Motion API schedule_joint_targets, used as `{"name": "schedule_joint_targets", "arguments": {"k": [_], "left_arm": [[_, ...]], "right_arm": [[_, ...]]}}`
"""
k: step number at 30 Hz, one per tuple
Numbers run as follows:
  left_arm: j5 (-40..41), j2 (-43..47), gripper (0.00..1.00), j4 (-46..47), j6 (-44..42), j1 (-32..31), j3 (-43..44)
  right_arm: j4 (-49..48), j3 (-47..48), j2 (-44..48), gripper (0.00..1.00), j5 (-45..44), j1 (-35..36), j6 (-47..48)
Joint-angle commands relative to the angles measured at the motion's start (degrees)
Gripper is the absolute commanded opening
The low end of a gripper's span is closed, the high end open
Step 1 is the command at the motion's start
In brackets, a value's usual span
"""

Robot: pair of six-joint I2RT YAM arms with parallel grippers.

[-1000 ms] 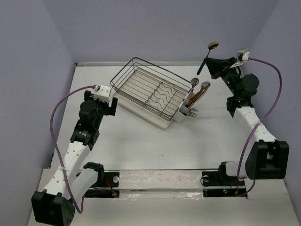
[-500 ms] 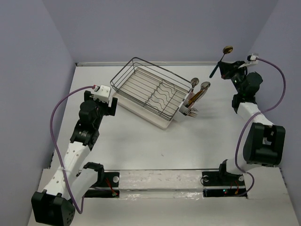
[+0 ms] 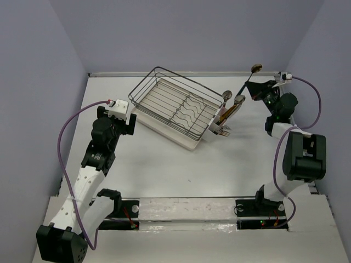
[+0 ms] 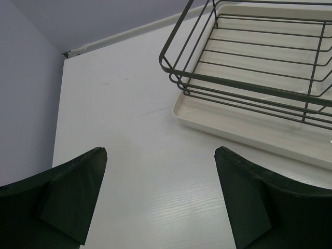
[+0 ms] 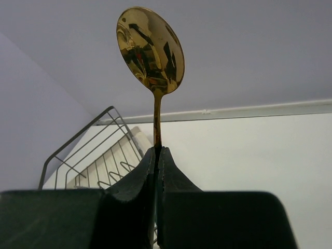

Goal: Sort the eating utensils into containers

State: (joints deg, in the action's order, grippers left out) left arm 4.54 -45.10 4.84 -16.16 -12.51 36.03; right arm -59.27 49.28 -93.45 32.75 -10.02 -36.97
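A gold spoon [image 5: 150,49] stands bowl-up out of my right gripper [image 5: 157,150], which is shut on its thin neck. From above, that spoon [image 3: 255,68] and the right gripper [image 3: 250,83] hang at the far right, just right of the white cutlery container [image 3: 215,131] clipped to the black wire dish rack [image 3: 173,104]. Several utensils [image 3: 229,109] with orange handles lean in the container, and fork tines show at its front. My left gripper [image 4: 161,150] is open over bare table, left of the rack's corner [image 4: 179,78].
The rack sits on a cream drip tray [image 4: 233,122] at the table's far middle. Lilac walls close in the back and both sides. The wall [image 5: 249,52] is close behind the raised spoon.
The right arm first swung the spoon to the right, then brought it lower and back left toward the container. The left arm has not moved.
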Motion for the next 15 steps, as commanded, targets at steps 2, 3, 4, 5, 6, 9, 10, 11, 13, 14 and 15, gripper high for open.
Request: {"name": "schedule_joint_targets", "arguments": {"k": [2,3,4,5,6,9,10,11,13,14,15], "left_arm": [[-0.1,0.4,0.99,2.1,0.5,0.3,-0.5],[-0.1,0.5,0.99,2.1,0.4,0.3,-0.6],[-0.1,0.5,0.99,2.1,0.3,0.3,-0.6],[-0.1,0.5,0.99,2.1,0.3,0.3,-0.7],[-0.1,0.5,0.99,2.1,0.3,0.3,-0.7],[0.0,0.7,0.99,2.1,0.3,0.3,-0.9],[0.1,0.9,0.99,2.1,0.3,0.3,-1.0],[0.2,0.9,0.99,2.0,0.3,0.3,-1.0],[0.4,1.1,0.99,2.0,0.3,0.3,-1.0],[0.4,1.2,0.99,2.0,0.3,0.3,-1.1],[0.4,1.2,0.99,2.0,0.3,0.3,-1.2]], "right_arm": [[-9.0,-3.3,2.8,0.0,1.3,2.6,-2.9],[-8.8,-3.5,2.8,0.0,1.3,2.6,-2.9],[-8.2,-3.6,3.1,0.0,1.4,3.9,-2.1],[-8.1,-3.6,3.0,0.0,1.5,3.9,-1.7],[-7.5,-3.5,3.0,0.0,1.6,4.7,-1.1],[-7.1,-3.6,2.8,0.0,2.3,5.3,-0.7],[-7.1,-3.7,3.0,0.0,2.4,6.0,-0.5],[-6.4,-3.8,3.4,0.0,2.3,6.0,0.1],[-4.6,-4.4,4.1,0.0,1.5,6.6,2.9],[-2.9,-4.6,4.5,0.0,1.1,7.2,4.0],[-2.7,-5.6,5.0,0.0,0.6,7.2,5.3]]}}
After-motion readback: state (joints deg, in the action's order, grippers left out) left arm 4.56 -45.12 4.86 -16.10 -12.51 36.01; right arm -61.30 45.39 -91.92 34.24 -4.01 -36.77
